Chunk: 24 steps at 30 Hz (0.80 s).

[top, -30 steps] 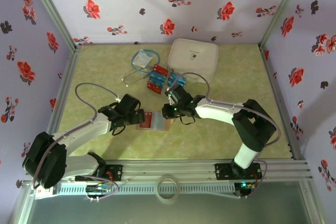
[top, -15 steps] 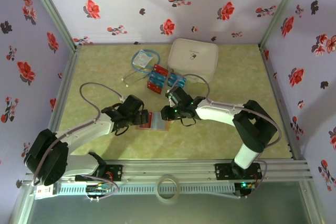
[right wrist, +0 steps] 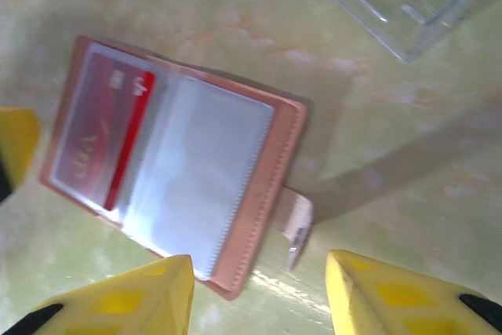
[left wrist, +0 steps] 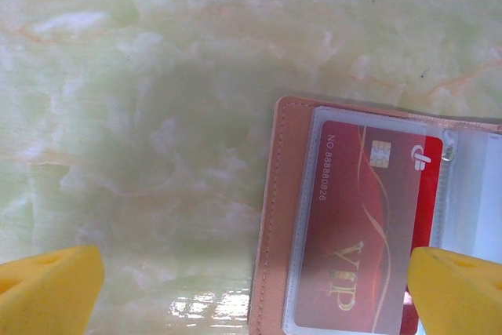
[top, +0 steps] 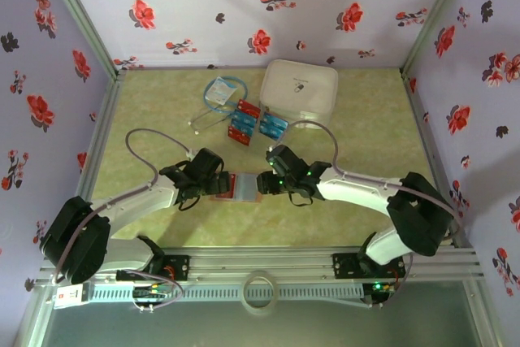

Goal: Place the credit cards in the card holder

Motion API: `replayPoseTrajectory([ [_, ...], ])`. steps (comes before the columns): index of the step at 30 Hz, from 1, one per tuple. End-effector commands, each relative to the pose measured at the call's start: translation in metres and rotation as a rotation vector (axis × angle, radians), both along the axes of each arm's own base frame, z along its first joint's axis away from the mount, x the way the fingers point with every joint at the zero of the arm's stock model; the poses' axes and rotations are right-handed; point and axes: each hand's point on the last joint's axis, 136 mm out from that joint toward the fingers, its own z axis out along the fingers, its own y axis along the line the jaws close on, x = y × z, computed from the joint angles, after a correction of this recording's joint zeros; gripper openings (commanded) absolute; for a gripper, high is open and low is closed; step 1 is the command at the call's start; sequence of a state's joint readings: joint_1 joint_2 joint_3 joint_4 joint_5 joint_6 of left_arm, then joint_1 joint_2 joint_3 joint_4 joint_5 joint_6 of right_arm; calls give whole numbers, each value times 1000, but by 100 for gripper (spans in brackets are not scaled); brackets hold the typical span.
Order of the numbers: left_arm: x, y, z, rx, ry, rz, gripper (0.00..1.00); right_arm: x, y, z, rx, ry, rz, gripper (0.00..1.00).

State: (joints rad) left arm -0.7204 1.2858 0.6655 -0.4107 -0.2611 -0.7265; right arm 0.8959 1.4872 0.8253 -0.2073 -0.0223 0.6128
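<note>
- The card holder (right wrist: 196, 170) lies open and flat on the table (top: 366, 144), between your two grippers and near the front.
- One red card (left wrist: 369, 225) already sits in a clear sleeve on the holder's left half. The sleeve on the other half looks empty.
- The remaining credit cards (top: 257, 124), red and blue, lie in a small cluster farther back, apart from the holder.
- Expect the cards to be light, stiff and slick. Lying flat they give your pads no edge, so plan to tip or slide one up and pinch it across its short sides.
- The holder looks soft and floppy, and its thin plastic sleeves could buckle. Take hold at the stitched outer border or pin it there. The small strap tab (right wrist: 296, 221) on the right edge is another grip point.
- Your left gripper (left wrist: 255, 289) is spread wide and grasps nothing. One pad is over the table, the other over the holder's left half.
- Your right gripper (right wrist: 255, 292) is also spread and empty, just off the holder's strap side.
- Compared with a second ago, the right gripper has shifted slightly away from the holder, and the right arm's elbow has swung outward and nearer. The holder seems unmoved.
</note>
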Motion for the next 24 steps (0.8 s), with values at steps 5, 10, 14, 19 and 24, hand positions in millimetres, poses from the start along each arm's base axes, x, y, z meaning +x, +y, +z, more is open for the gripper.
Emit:
replayPoseTrajectory([
  [5, 3, 0, -2, 22, -10, -6, 100, 23, -7, -19, -50, -1, -53, 37],
  [10, 3, -1, -3, 20, -5, -9, 100, 32, -14, -21, -56, 0, -52, 4],
  [14, 3, -2, -2, 17, -4, -12, 100, 35, -31, -21, -72, -1, -51, 0],
  [19, 3, -5, -3, 7, -2, -18, 100, 35, -42, -21, -59, 28, -22, 0],
  [24, 3, -6, -8, 12, 11, -14, 100, 32, -43, -9, -36, 23, -30, 28],
])
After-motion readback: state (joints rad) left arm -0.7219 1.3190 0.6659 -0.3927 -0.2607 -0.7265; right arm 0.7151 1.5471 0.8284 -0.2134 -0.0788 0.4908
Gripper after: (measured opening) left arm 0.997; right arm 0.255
